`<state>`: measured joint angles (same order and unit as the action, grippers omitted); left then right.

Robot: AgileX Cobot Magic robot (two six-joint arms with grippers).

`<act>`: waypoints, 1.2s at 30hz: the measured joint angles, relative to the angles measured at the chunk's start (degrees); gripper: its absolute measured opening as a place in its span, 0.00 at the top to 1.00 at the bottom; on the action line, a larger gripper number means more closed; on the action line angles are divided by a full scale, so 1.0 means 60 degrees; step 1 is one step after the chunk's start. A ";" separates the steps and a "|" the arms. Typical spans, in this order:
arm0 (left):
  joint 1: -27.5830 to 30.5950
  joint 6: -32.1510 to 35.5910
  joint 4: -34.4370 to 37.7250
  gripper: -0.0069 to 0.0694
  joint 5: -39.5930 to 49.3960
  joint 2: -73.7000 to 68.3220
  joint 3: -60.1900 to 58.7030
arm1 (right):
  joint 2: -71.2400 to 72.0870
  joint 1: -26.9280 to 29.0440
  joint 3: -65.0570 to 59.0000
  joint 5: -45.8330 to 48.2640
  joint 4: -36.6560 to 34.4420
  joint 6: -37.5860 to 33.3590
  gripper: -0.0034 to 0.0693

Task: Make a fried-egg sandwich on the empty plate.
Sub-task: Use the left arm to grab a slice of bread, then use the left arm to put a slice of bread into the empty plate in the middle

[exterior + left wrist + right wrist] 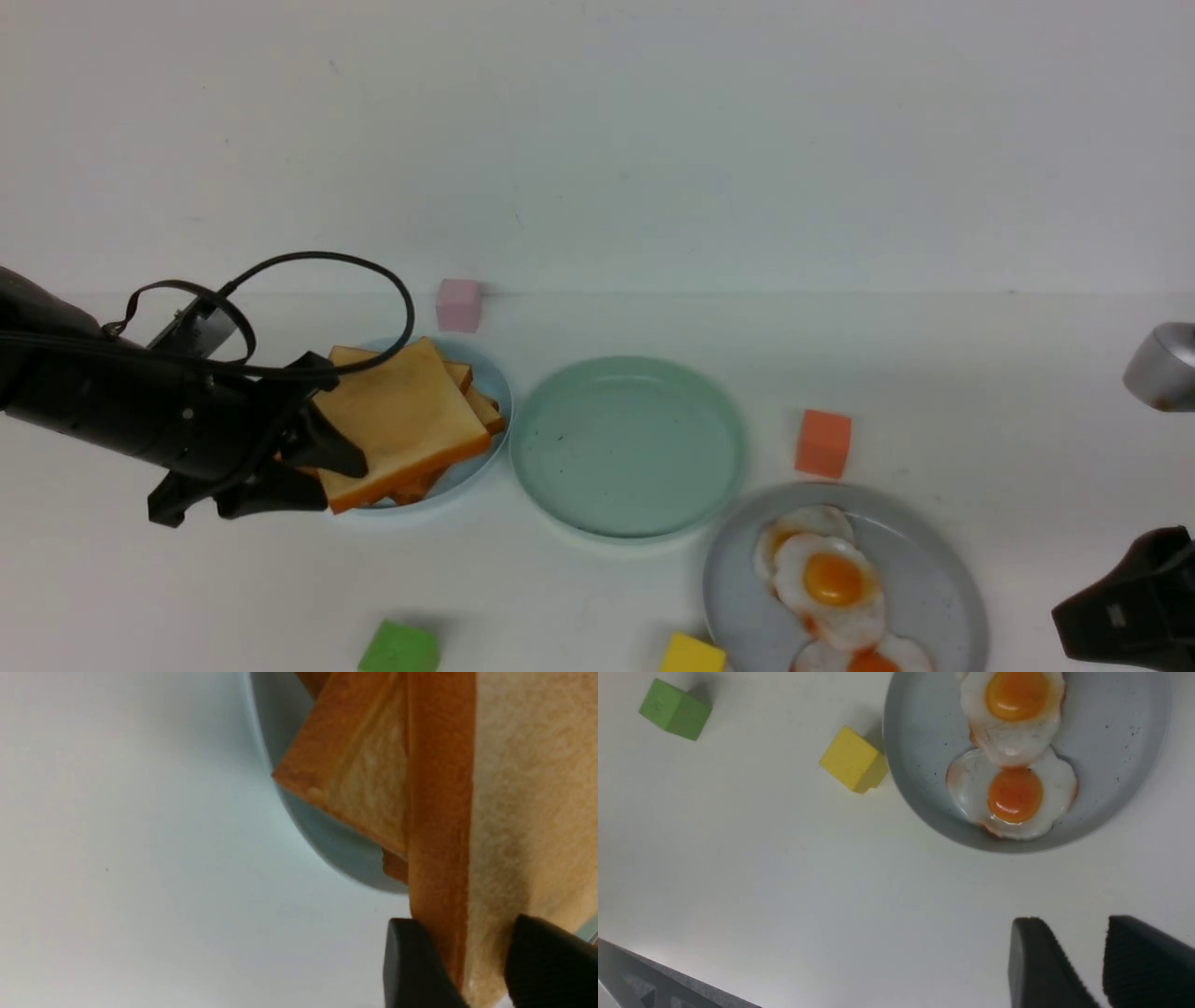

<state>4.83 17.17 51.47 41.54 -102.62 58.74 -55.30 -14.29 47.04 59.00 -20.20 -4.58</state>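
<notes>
One toast slice (pixel 401 411) is between my left gripper's closing fingers at its near-left edge; the empty plate (pixel 625 448) sits just right of it. My right gripper (pixel 1073 924) holds nothing; it is part open.

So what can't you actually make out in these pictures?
- Toast pile slice count: front view, the top slice between the left end effector's closing fingers covers most of it; left wrist view is too close.
- Lowest fried egg and near rim of the grey plate: cut off by front view's bottom edge.
- Silver object: cut by front view's right edge; unidentifiable.
</notes>
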 joint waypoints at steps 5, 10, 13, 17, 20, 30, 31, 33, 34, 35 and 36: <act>0.0000 0.0000 0.0000 0.69 0.0000 0.0000 0.0000 | 0.0000 0.0000 0.0000 0.0000 0.0000 0.0000 0.62; 0.0000 0.0000 0.0000 0.82 0.0239 0.0000 0.0000 | 0.0000 0.0000 0.0000 0.0000 0.0000 0.0000 0.62; 0.0000 0.0000 0.0000 0.82 0.0404 0.0000 0.0000 | 0.0000 0.0000 0.0000 0.0000 0.0000 0.0000 0.62; 0.0000 0.0020 -0.0148 0.82 0.0793 0.0055 0.0127 | 0.0000 0.0000 0.0000 0.0039 0.0000 0.0000 0.62; 0.0000 0.0125 -0.0230 0.82 0.0963 0.0369 0.0334 | 0.0000 0.0000 0.0000 0.0069 0.0000 0.0000 0.62; -0.0773 0.1766 0.0276 0.82 0.2191 0.0835 0.1425 | 0.0000 0.0000 0.0000 0.0083 0.0000 0.0000 0.62; -0.0954 0.1853 0.0360 0.82 0.2120 0.0777 0.1437 | 0.0000 0.0000 0.0000 0.0083 0.0000 0.0000 0.62; -0.1654 0.2022 0.0501 0.82 0.1669 0.0494 0.1475 | 0.0000 0.0000 0.0000 0.0091 -0.0009 0.0000 0.62; -0.1884 0.2037 0.0524 0.82 0.1500 0.0378 0.1515 | 0.0000 0.0000 0.0000 0.0091 -0.0023 0.0000 0.62; -0.2136 0.2063 0.0557 0.82 0.1328 0.0100 0.1631 | 0.0000 0.0000 0.0000 0.0101 -0.0031 0.0000 0.62; -0.2297 0.2091 0.0551 0.82 0.1241 -0.0116 0.1717 | 0.0000 0.0000 0.0000 0.0113 -0.0031 0.0000 0.62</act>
<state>-8.95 29.72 54.78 48.99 -103.32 69.04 -55.30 -14.29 47.04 59.68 -20.39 -4.58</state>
